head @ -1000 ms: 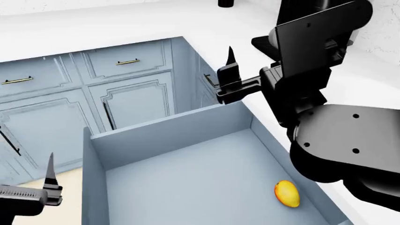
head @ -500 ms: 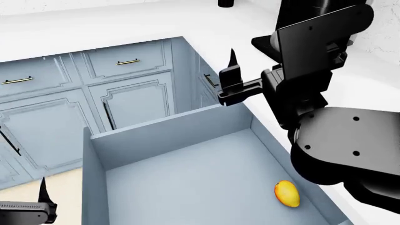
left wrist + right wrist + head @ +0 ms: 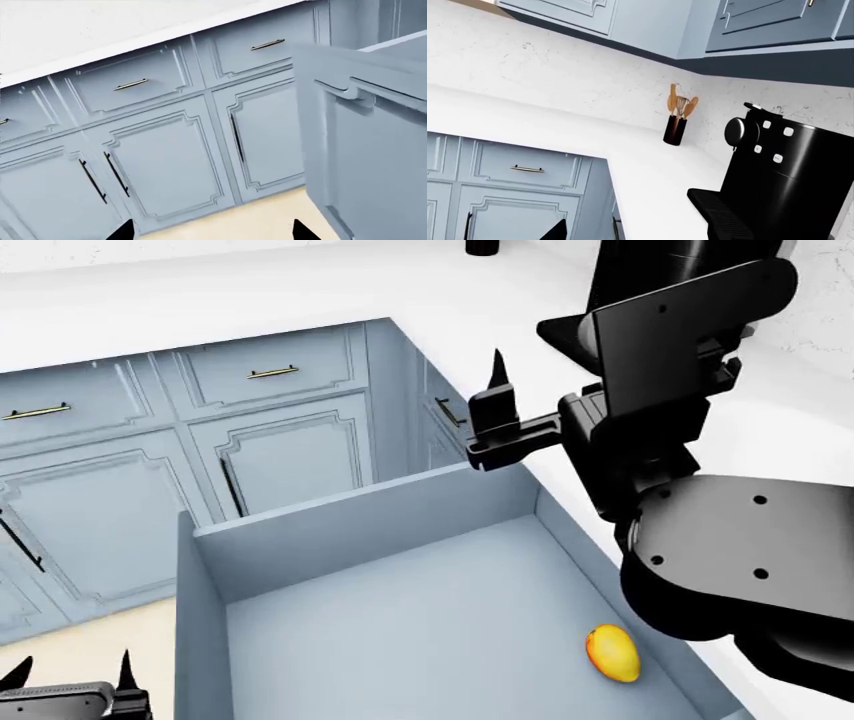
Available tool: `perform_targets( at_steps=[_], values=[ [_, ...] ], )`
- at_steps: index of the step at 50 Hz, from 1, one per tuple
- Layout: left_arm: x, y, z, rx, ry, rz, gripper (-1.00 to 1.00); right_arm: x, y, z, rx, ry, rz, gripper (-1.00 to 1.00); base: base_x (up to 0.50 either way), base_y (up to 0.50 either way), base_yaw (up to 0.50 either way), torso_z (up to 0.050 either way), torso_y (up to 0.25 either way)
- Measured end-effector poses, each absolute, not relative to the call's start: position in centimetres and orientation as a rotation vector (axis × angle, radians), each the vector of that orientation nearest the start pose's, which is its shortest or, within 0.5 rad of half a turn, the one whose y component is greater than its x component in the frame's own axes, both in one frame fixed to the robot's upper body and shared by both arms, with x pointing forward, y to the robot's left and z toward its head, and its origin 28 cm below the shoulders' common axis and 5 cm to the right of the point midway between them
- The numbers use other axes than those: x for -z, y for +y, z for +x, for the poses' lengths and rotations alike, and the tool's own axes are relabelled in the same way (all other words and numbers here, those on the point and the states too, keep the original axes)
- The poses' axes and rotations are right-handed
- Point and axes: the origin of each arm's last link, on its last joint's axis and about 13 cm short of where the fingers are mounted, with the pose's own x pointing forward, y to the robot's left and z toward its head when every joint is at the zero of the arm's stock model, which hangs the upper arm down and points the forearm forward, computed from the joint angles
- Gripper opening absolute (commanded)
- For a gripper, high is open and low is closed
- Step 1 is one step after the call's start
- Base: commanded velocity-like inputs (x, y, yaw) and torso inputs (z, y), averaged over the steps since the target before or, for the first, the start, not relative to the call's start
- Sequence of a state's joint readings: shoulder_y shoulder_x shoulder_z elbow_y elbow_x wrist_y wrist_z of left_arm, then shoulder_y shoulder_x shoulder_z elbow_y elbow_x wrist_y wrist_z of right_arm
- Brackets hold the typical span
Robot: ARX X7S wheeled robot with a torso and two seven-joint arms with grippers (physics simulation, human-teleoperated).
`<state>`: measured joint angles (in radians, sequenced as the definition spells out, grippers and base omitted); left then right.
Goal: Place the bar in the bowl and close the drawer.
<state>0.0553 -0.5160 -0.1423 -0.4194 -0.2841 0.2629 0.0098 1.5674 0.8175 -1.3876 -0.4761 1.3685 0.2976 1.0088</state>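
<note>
Drawer (image 3: 400,620) first, from my head camera: it stands pulled wide out of the cabinet, and on its pale-blue floor lies only a round yellow-orange fruit (image 3: 613,653), near the wall on my right side. I see no bar and no bowl from here. My right gripper (image 3: 497,410) hangs over the white counter (image 3: 200,300) just beyond the drawer's far corner; only one dark finger shows clearly, so I cannot tell how its jaws stand. My left gripper (image 3: 70,672) is low beside the drawer's outer wall, two tips spread apart, holding nothing.

From my left wrist, both fingertips (image 3: 123,231) sit wide apart with bare tan floor (image 3: 253,220) between them, facing panelled cabinet doors (image 3: 160,160) and the drawer's front.

From my right wrist, both fingertips show, set wide apart. Beyond them the counter carries a black coffee machine (image 3: 780,175) and a dark holder (image 3: 674,130) containing wooden utensils and a whisk.
</note>
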Motion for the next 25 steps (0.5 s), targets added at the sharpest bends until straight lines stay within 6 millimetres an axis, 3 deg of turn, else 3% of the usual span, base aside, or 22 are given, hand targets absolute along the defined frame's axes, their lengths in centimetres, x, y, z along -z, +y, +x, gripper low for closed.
perform_targets(
  at_steps=[25],
  values=[
    [2.7,37.0,19.8,-0.11,0.176,0.076,1.0,-28.0,-7.8,24.5,-0.161,-0.2,-0.244,1.0,0.0,0.0,0.0,0.0,0.0]
  ],
)
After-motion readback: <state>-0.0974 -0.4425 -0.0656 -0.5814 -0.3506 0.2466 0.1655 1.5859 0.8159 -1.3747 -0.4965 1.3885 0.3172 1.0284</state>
